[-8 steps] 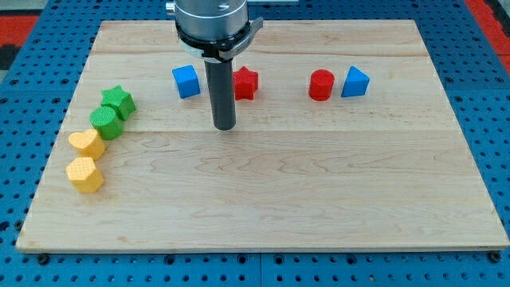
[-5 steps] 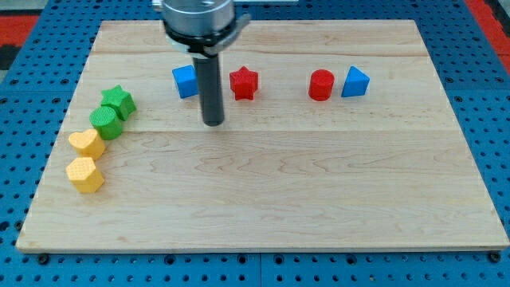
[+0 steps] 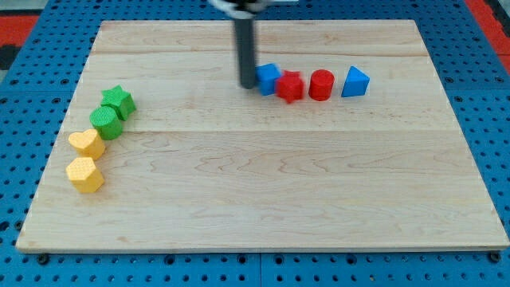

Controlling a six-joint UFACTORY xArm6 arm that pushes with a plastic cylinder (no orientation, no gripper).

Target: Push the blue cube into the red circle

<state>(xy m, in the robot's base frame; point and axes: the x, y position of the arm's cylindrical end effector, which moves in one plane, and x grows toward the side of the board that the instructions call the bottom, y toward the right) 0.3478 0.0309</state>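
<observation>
**Tip against the blue cube**

My end effector is a plain rod with nothing to open or close. My tip (image 3: 249, 84) touches the blue cube's (image 3: 268, 79) left side. The cube presses the red star (image 3: 290, 86), which sits just beside the red circle (image 3: 321, 84). No writing shows on the worktop (image 3: 263, 199).

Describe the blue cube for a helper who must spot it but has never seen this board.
On the wooden board, find the row of four blocks near the view's top. The blue cube is at that row's left end, touching the red star, with my tip against its left side. The other blue block, at the right end, is wedge-shaped, beyond the red cylinder.
</observation>
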